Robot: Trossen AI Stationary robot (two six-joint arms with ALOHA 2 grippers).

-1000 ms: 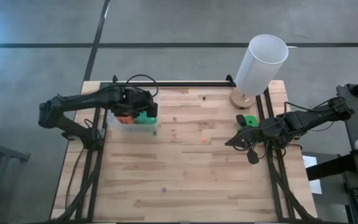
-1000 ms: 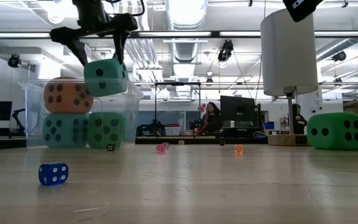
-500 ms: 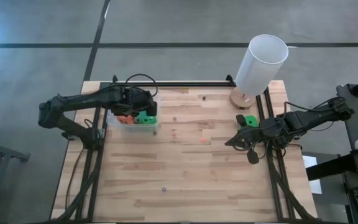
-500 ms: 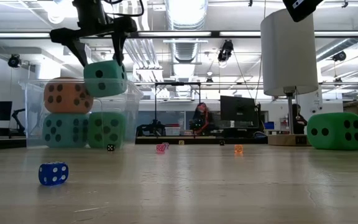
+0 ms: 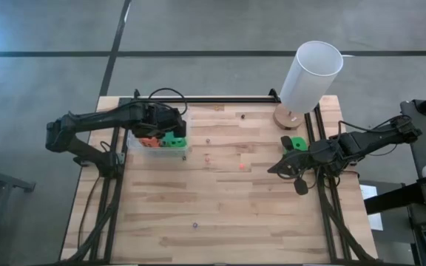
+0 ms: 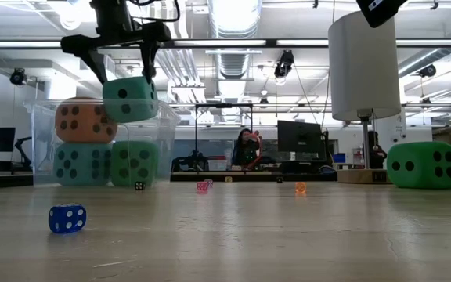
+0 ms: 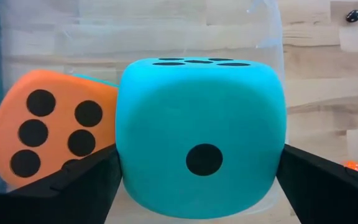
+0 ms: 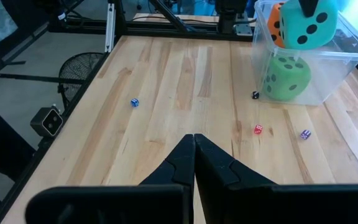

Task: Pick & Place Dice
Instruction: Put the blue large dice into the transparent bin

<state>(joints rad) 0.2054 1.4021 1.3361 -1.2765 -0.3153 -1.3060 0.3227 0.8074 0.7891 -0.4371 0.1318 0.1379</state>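
Observation:
In the low view my left gripper (image 6: 124, 77) hangs over the clear tub (image 6: 37, 110) at the table's far left, holding a teal die (image 6: 130, 99) at rim height. Below it in the tub lie an orange die (image 6: 84, 121), another teal die (image 6: 82, 163) and a green die (image 6: 135, 163). A second green die (image 5: 296, 142) rests on the table at the right, beside the tall white cylinder (image 5: 310, 74). My right gripper (image 8: 194, 142) waits shut above the table's right edge, touching nothing. My left gripper pinches the teal die's two opposite sides (image 7: 124, 168) between its two fingers. The fingers (image 6: 146, 69) come from above, slanting down, and only their free ends reach the die's upper part. The die hangs slightly tilted below them, clear of the green die underneath.
Tiny dice lie scattered on the wood: a blue one (image 6: 67, 218) near the front, a black one (image 6: 139, 186) by the tub, and red (image 8: 258, 129) and orange (image 6: 300, 188) ones mid-table. The cylinder's round base (image 5: 287, 117) stands at the far right.

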